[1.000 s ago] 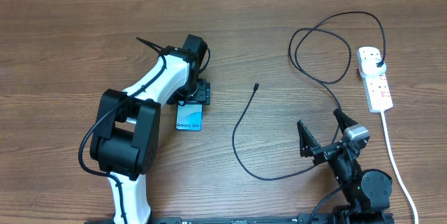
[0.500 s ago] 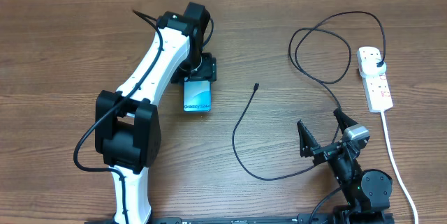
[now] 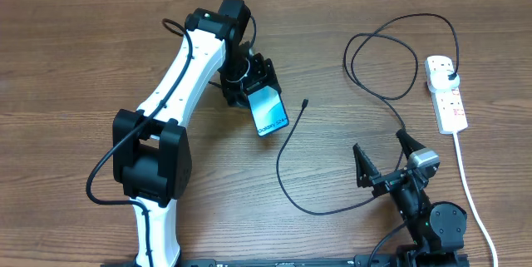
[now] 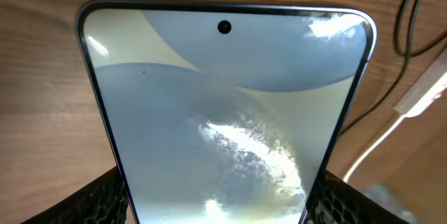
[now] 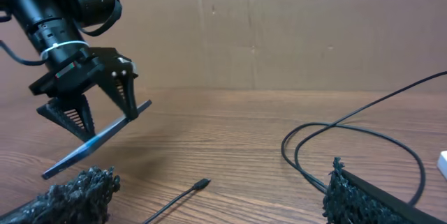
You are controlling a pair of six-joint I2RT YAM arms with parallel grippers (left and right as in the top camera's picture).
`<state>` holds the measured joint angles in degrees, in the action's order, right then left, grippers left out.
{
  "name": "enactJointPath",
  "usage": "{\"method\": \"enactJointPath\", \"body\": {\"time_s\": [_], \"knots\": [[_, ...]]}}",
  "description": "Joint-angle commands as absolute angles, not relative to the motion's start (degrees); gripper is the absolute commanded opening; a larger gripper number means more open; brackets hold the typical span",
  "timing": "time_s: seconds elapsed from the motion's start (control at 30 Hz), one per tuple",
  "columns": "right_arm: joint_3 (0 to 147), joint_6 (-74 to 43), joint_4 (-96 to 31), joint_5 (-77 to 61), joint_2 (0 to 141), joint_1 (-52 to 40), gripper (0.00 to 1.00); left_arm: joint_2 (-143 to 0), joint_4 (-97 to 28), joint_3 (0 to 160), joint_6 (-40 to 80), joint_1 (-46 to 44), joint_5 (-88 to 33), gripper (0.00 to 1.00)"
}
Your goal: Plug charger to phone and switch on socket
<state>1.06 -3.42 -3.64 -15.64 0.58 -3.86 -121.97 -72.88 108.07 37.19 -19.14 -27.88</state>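
Left arm [image 3: 179, 84] of white shells between boxy black joint housings, thin black cable [image 3: 189, 49] along it, white band [image 5: 61, 48] just behind the left gripper [image 5: 103, 112], black ribbed fingers [image 5: 73, 121], right gripper [image 3: 380, 144] black and rough-textured, silver block [image 3: 424, 159], perhaps a camera, behind it

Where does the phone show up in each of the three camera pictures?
Overhead: the phone is upper centre, gripped by the left end effector.
Left wrist: the phone fills the frame, screen facing the camera.
Right wrist: the phone is at the left, held tilted.
Shared landmark: the black charger cable nearby.

Left gripper [image 3: 258, 92] clasped; right gripper [image 3: 384, 157] agape
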Motion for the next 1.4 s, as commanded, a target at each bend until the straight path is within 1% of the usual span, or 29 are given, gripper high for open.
{"method": "enactJointPath", "body": {"time_s": [0.0,0.1,0.2,0.33,0.57,0.73,0.83,0.93,1.03,1.1,1.13,1.2,1.27,1.37], "knots": [[0.6,-9.1,-2.9,-16.6,0.2,-4.0,1.00,-121.4,-73.0,109.8,45.4,-17.6,-30.0,0.61],[2.4,-12.3,-3.8,-16.7,0.3,-4.1,1.00,-121.4,-71.9,109.8,48.5,-15.8,-28.4,0.61],[5.5,-15.3,-7.3,-16.8,1.4,-4.0,1.00,-121.4,-71.4,109.8,51.4,-13.6,-28.6,0.61],[11.7,-16.7,-11.8,-19.1,6.5,-4.1,1.00,-121.4,-71.5,109.8,54.3,-10.8,-29.2,0.61],[31.5,-16.7,-25.9,-20.7,29.3,-4.0,1.00,-121.4,-71.5,109.8,55.9,-8.6,-33.1,0.61],[52.4,-16.3,-43.6,-24.1,50.0,-4.1,1.00,-121.4,-71.4,109.8,57.3,-8.6,-34.6,0.61],[61.4,-16.3,-49.9,-27.8,59.9,-4.1,1.00,-121.4,-71.4,109.8,58.8,-8.6,-34.6,0.62],[62.7,-19.3,-47.5,-29.5,65.0,-4.1,1.00,-121.4,-70.9,109.8,59.3,-8.5,-34.6,0.62],[62.7,-26.2,-44.2,-31.7,72.6,-4.1,1.00,-121.4,-70.6,109.8,59.4,-8.2,-35.0,0.62],[62.7,-30.1,-43.4,-31.6,75.8,-4.1,0.98,-121.4,-70.5,109.8,59.6,-8.1,-35.6,0.62],[62.7,-32.0,-42.9,-31.6,77.8,-4.1,0.96,-121.4,-70.4,109.8,60.1,-8.0,-35.6,0.61],[62.7,-35.2,-41.1,-31.6,82.2,-4.3,0.85,-121.4,-70.3,109.8,61.8,-7.5,-35.6,0.61],[62.7,-36.2,-38.5,-31.6,86.7,-4.8,0.80,-121.4,-70.2,109.8,62.0,-6.7,-36.1,0.61],[62.7,-36.2,-36.3,-31.7,91.5,-5.5,0.77,-121.4,-70.2,109.8,62.0,-6.3,-37.1,0.61]]}}
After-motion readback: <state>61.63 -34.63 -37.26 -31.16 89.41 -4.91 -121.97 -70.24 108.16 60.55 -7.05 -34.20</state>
